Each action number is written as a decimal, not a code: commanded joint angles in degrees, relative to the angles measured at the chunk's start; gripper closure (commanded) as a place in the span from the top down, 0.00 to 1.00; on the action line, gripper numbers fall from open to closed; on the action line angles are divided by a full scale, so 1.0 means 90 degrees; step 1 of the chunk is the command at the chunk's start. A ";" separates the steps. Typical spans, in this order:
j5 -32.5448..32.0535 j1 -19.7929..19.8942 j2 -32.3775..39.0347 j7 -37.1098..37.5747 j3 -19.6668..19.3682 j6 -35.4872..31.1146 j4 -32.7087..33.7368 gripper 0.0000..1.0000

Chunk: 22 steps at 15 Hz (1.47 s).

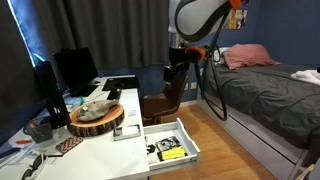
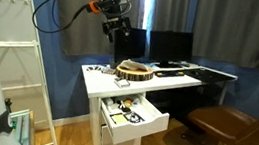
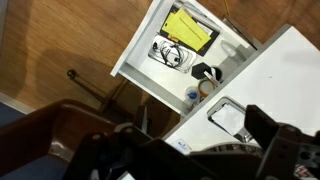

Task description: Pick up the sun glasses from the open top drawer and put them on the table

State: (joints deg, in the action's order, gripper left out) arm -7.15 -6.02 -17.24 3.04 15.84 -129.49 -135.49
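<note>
Glasses sit low and forward of my end effector.
My end effector (image 2: 121, 29) hangs high over the bench (image 2: 173, 83), fingers apart. The glasses (image 3: 170, 53) lie well below in the open drawer, beside the yellow item (image 3: 190, 30); I can't make out their long axis.

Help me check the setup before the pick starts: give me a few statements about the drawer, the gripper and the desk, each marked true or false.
1. The top drawer stands open. True.
2. The gripper is down inside the drawer. False: it hangs high above the table.
3. A round wooden slab lies on the table. True.
4. The yellow-and-black item lies on the table. False: it lies in the open drawer.
</note>
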 commanded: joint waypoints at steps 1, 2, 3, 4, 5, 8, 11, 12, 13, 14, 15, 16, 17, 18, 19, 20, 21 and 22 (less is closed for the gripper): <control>-0.0403 -0.0252 0.0724 -0.0852 -0.0165 -0.0595 0.0251 1.00; -0.0495 -0.0289 0.0876 -0.1086 -0.0179 -0.0777 0.0269 1.00; -0.0568 -0.0321 0.1021 -0.1353 -0.0211 -0.0973 0.0266 1.00; -0.0645 -0.0346 0.1140 -0.1623 -0.0244 -0.1149 0.0249 1.00; -0.0711 -0.0363 0.1251 -0.1913 -0.0290 -0.1400 0.0195 1.00; -0.0737 -0.0397 0.1678 -0.2939 -0.0427 -0.2072 0.0107 1.00; -0.0396 -0.0372 0.2152 -0.4217 -0.0516 -0.2857 0.0044 1.00; -0.0581 -0.0372 0.1877 -0.3483 -0.0459 -0.2425 0.0064 1.00; -0.0575 -0.0355 0.2005 -0.3581 -0.0476 -0.2518 0.0072 1.00; -0.0575 -0.0349 0.2049 -0.3567 -0.0481 -0.2518 0.0084 1.00; -0.0575 -0.0351 0.2043 -0.3561 -0.0482 -0.2518 0.0087 1.00; -0.0576 -0.0359 0.2018 -0.3555 -0.0482 -0.2516 0.0088 1.00; -0.0577 -0.0365 0.1994 -0.3551 -0.0483 -0.2514 0.0088 1.00; -0.0577 -0.0367 0.1984 -0.3548 -0.0484 -0.2514 0.0089 1.00; -0.0577 -0.0368 0.1984 -0.3547 -0.0484 -0.2514 0.0089 1.00; -0.0577 -0.0369 0.1984 -0.3545 -0.0484 -0.2514 0.0089 1.00; -0.0577 -0.0369 0.1984 -0.3545 -0.0484 -0.2514 0.0089 1.00; -0.0501 -0.0361 0.2201 -0.3769 -0.0486 -0.2549 0.0201 1.00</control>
State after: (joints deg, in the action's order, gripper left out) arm -12.20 -8.74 0.58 -29.08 12.03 -152.15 -134.78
